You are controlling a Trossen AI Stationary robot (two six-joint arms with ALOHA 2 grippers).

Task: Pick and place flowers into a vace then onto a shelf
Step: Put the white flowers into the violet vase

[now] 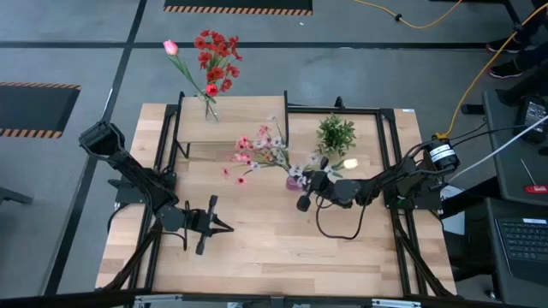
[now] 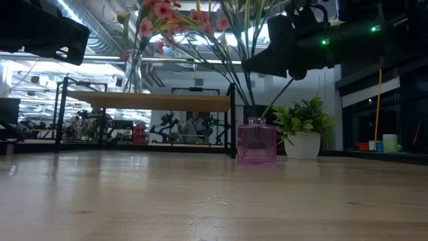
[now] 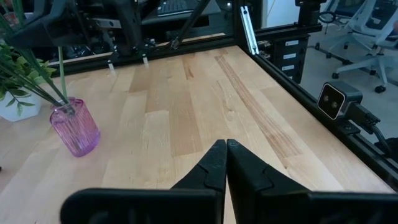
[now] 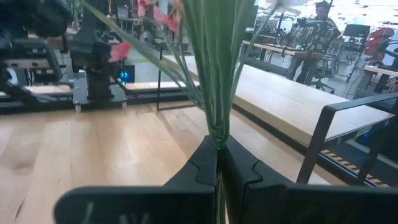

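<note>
A bunch of pink and pale blossoms (image 1: 257,147) on long green stems stands with its lower ends in a ribbed purple vase (image 2: 257,142) on the table, just right of the shelf (image 1: 248,128). My right gripper (image 1: 306,182) reaches in from the table's right and is shut on the stems above the vase. On the shelf board stands a clear glass vase (image 1: 211,109) with red blossoms and a pink tulip. My left gripper (image 3: 225,158) is shut, touches nothing, and hovers over the table's near left part. My right gripper pinches the bundle of green stems (image 4: 217,134) between its two fingers, a little above the purple vase's mouth. The fingers come in roughly level from the table's right and lie across the stems. The stems stand upright, their lower ends in the vase (image 3: 76,127), and the blossoms fan out above.
A bushy green plant in a white pot (image 1: 336,135) stands just behind my right gripper, near the far right. The shelf's black legs (image 2: 232,127) stand close to the left of the purple vase. Black frame rails run along the table's sides.
</note>
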